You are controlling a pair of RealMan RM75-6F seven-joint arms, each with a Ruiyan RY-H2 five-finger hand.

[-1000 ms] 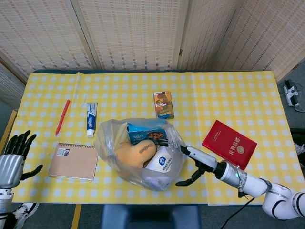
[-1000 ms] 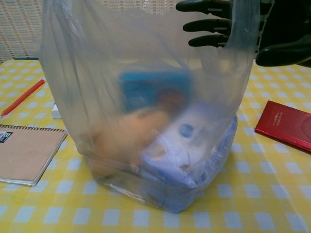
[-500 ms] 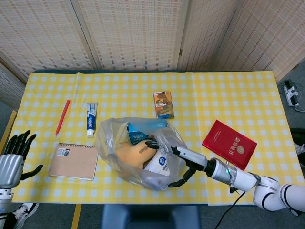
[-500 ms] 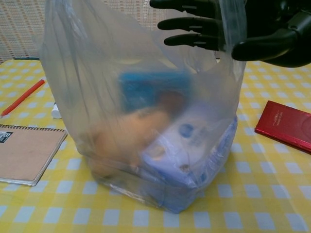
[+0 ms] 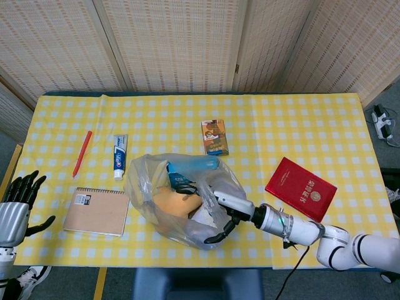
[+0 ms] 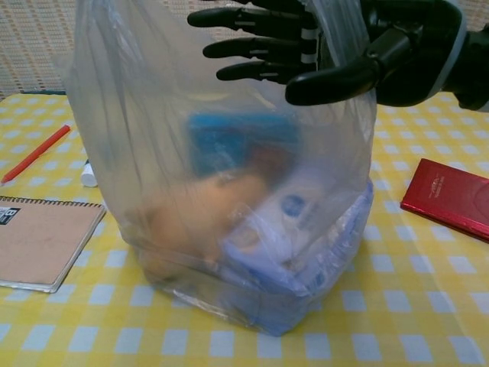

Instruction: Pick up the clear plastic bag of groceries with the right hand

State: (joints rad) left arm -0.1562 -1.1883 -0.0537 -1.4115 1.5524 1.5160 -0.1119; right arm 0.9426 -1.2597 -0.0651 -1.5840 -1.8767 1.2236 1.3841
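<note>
The clear plastic bag (image 5: pixel 164 187) stands upright on the checked cloth, holding a blue packet, an orange-brown item and a white pack. In the chest view the bag (image 6: pixel 229 222) fills the middle. My right hand (image 5: pixel 215 207) reaches in from the right at the bag's top. Its fingers (image 6: pixel 252 46) are spread and lie inside the bag's mouth, behind the plastic, while the thumb (image 6: pixel 332 76) is outside the right wall. The hand (image 6: pixel 344 50) has not closed on the plastic. My left hand (image 5: pixel 15 209) hangs beyond the table's left edge, fingers apart, holding nothing.
A red book (image 5: pixel 300 188) lies right of the bag, under my right forearm's far side. A brown notebook (image 5: pixel 96 211), a toothpaste tube (image 5: pixel 120 156) and a red pen (image 5: pixel 82 153) lie to the left. A small box (image 5: pixel 214 137) sits behind the bag.
My right hand has moved left, from beside the bag's right wall to over its top. Its fingers now reach well into the mouth. The left hand has stayed still.
</note>
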